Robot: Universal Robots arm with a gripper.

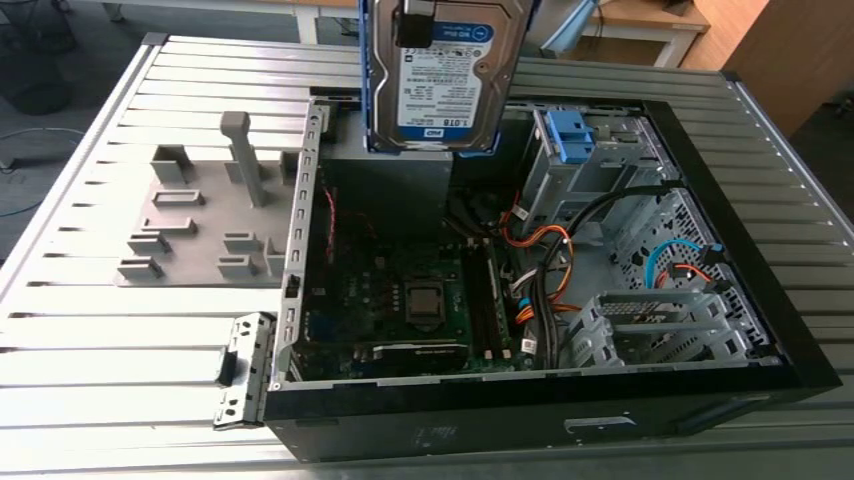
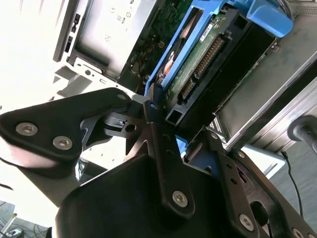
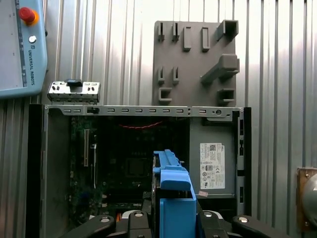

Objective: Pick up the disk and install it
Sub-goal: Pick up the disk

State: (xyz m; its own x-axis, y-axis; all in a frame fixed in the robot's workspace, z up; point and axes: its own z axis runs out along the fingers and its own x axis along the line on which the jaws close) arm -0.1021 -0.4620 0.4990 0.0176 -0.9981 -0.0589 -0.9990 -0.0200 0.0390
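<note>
Hanging upright over the open computer case [image 1: 534, 420], disk [image 1: 441, 70], silver metal body, white-and-blue label facing the exterior view, blue plastic carrier frame along its edges, green circuit board underside in second wrist view, gripper [image 2: 181, 124] clamped onto its frame, grey fixture plate [image 1: 200, 220] beside case

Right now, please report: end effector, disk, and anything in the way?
End effector shut on disk. Disk upright, in the air over open computer case. Loose cables inside the case.
</note>
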